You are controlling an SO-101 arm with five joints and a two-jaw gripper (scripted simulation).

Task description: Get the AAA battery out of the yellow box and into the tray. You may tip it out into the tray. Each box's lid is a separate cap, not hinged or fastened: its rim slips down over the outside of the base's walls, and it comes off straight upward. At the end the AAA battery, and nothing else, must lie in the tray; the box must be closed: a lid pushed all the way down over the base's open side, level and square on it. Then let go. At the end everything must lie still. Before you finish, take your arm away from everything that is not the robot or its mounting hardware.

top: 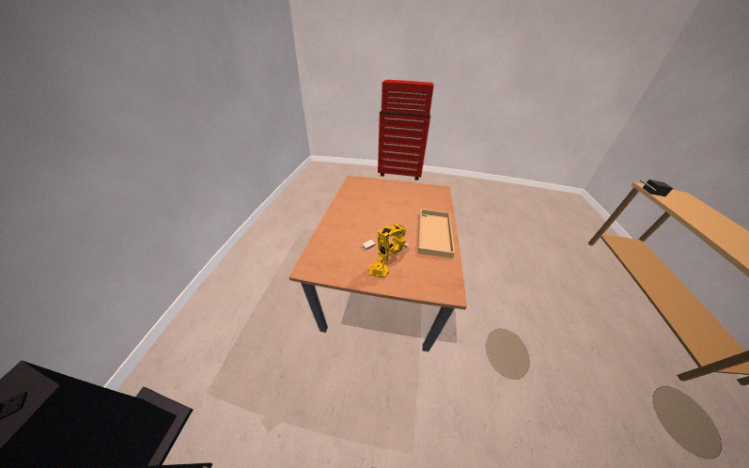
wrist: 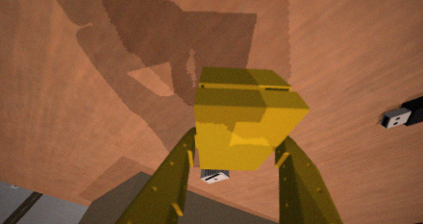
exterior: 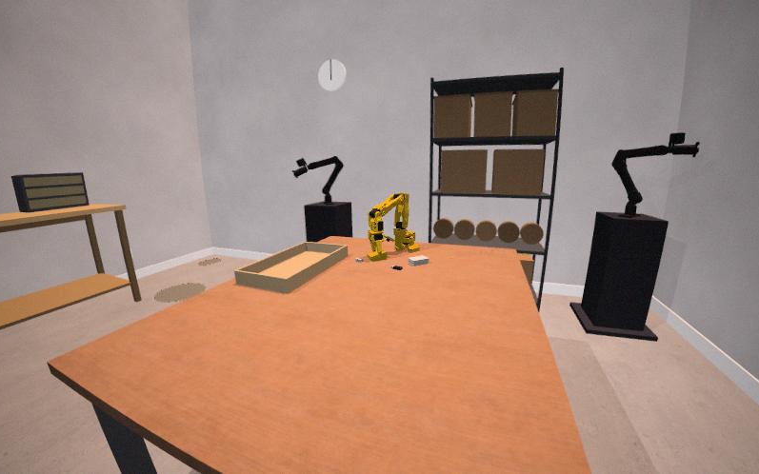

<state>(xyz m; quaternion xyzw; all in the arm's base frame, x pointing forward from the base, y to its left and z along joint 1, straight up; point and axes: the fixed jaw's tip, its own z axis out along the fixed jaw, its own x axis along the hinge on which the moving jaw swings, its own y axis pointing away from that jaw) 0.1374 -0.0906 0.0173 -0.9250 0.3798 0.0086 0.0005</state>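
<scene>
Between the claw's point(top: 398, 241) point(exterior: 376, 249) point(wrist: 240, 136) two fingers, as the wrist view showed it, was the yellow box point(exterior: 377, 256) point(wrist: 231, 117), blocky and flat-sided, with a seam running across it near one end. The fingers stood partly apart, one on either side; whether they gripped it or had just come free, I could not tell. The seam suggested that a lid was on the base, though whether it was fully down and square could not be made out.

Well off to one side of the claw lay the shallow tan tray point(top: 436, 233) point(exterior: 264, 286), with a tiny green object point(top: 424, 215) in its far corner. That was probably the AAA battery, too small to be sure of; if so, the transfer was done and the closing was well along. Beside the claw, outside the tray, were a silver-ended black USB stick point(exterior: 396, 267) point(wrist: 409, 114) and a small silver plug point(exterior: 358, 259) point(wrist: 214, 177).

Left to do, as I judged it: seat the lid level, let go, and take the arm clear.
</scene>
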